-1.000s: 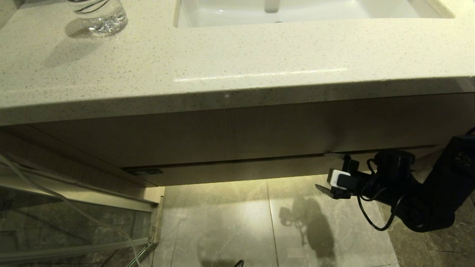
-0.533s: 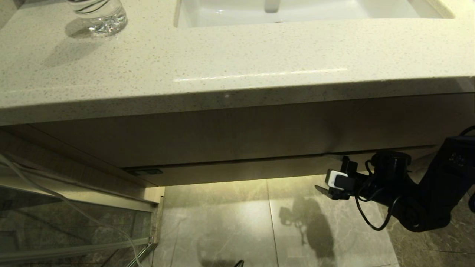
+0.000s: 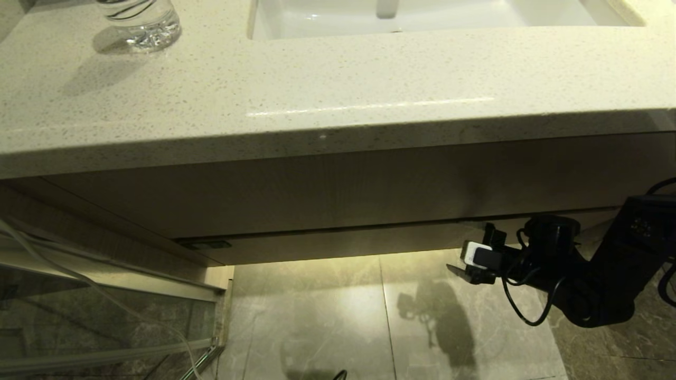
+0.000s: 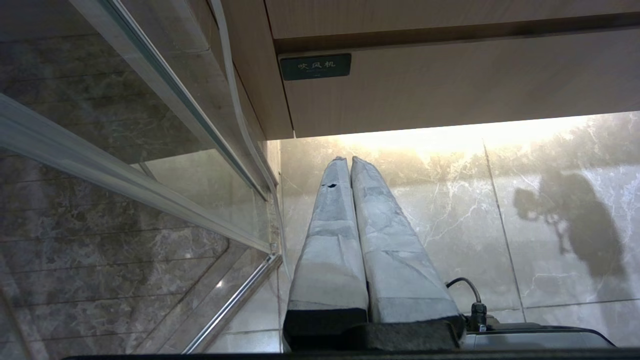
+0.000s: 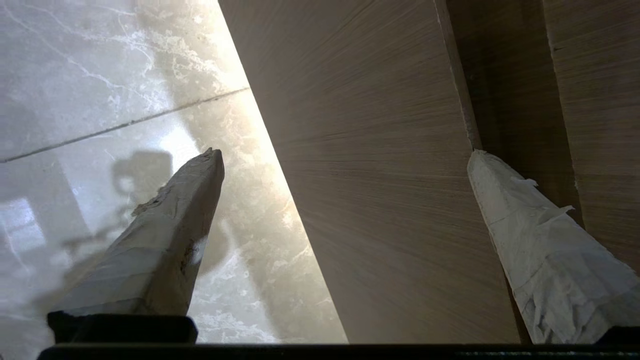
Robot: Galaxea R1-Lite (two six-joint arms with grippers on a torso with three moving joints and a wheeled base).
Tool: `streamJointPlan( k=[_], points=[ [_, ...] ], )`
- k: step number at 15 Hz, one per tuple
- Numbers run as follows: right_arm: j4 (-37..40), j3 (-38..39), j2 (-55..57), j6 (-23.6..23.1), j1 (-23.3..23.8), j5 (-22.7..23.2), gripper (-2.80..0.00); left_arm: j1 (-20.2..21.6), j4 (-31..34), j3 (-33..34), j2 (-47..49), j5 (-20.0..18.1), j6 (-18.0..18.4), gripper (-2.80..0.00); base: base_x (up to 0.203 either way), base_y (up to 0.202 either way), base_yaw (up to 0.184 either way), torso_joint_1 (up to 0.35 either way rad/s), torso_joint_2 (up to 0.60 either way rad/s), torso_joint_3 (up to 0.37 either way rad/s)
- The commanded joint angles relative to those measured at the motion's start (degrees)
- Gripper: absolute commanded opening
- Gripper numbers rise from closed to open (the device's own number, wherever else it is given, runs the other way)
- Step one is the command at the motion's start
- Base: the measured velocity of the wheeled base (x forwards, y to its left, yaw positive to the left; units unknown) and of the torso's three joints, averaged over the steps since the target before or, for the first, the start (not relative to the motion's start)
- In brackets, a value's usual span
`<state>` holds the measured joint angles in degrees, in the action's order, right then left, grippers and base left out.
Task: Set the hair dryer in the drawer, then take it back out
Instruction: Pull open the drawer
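Early stage: drawer [image 3: 338, 244] shut under the counter [image 3: 317, 95]. Right gripper [image 5: 345, 160] at the drawer's front strip, fingers spread across it, one seemingly in the gap above. Left gripper [image 4: 350, 165] parked, fingers pressed together. Hair dryer not in view; everything remains.

A small dark green label [image 4: 315, 66] reading "吹风机" is seen on the drawer [image 4: 450, 85] front, at its corner; smaller print below cannot be read.
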<state>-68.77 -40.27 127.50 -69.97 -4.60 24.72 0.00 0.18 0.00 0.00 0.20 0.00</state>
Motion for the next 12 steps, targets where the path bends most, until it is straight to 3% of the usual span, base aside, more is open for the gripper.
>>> streamJointPlan(
  k=[1,12],
  points=[
    [-0.67,0.10,-0.67,-0.07,0.10,0.15,0.00,0.00,-0.01,0.00,0.00,-0.03,0.00,-2.80,0.000,0.000,0.000,0.000,0.00,0.000],
    [-0.81,2.30,-3.49,-0.66,0.29,0.17,0.00,0.00,-0.01,0.00,0.00,0.05,0.00,-2.80,0.000,0.000,0.000,0.000,0.00,0.000]
  ],
)
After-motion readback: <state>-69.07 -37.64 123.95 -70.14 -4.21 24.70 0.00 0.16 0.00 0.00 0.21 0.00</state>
